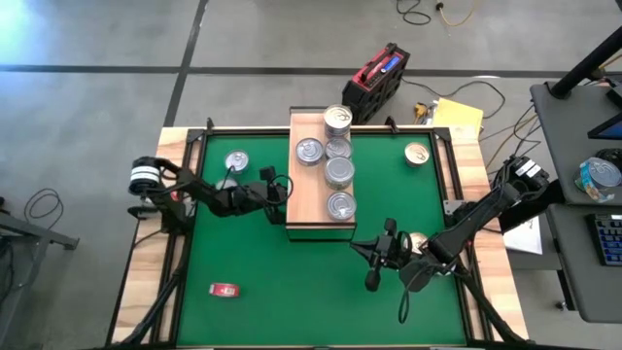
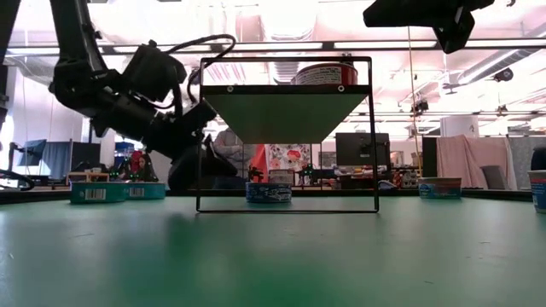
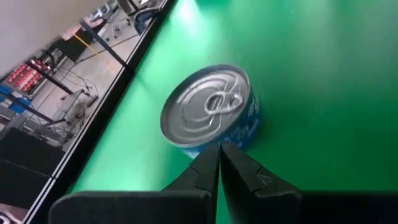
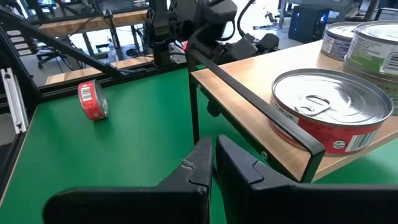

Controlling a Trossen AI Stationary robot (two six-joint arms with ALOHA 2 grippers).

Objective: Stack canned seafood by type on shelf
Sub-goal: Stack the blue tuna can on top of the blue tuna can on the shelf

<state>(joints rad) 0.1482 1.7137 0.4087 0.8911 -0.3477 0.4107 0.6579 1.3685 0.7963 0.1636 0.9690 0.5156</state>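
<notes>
More than five tins (image 1: 338, 172) sit on the shelf (image 1: 306, 209). The left claw (image 1: 275, 190), fingers together, hovers beside it, apparently empty. The right claw (image 1: 374, 255), also closed, hangs near the shelf's front corner.

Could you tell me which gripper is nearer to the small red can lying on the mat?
Left. The left gripper, by the shelf's edge, is somewhat nearer the red can than the right gripper.
</notes>
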